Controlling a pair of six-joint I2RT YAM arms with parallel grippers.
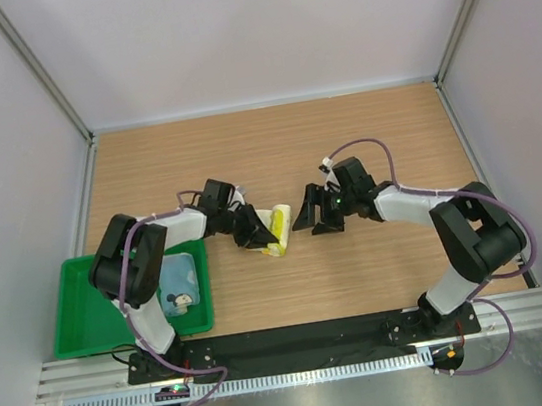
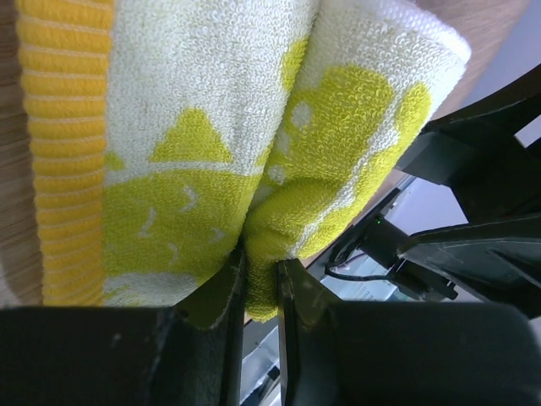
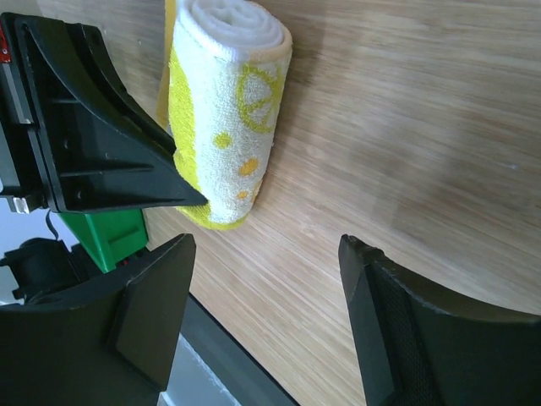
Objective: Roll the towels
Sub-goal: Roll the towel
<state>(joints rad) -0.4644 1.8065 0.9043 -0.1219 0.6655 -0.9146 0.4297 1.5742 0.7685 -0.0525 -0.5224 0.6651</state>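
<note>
**Yellow towel rolled and pinched at mid-worktop**

The yellow-cream towel [image 1: 273, 231] is seen rolled on the worktop [image 1: 274, 152]. A fold of it is clamped between the narrowed jaws of the left tool [image 2: 260, 271], probably so that the roll is prevented from springing loose. The right tool [image 3: 266, 254] is held spread and empty just beside the roll. The blue towel [image 1: 182, 276] is found in the green tray [image 1: 77, 331]. The wood-grain surface is enclosed by pale walls.

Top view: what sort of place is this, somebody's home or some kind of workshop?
Probably a robot test booth, not a home: a wooden table boxed in by plain panels on metal framing, with a left arm and a right arm bolted to a base plate at its near edge.
</note>
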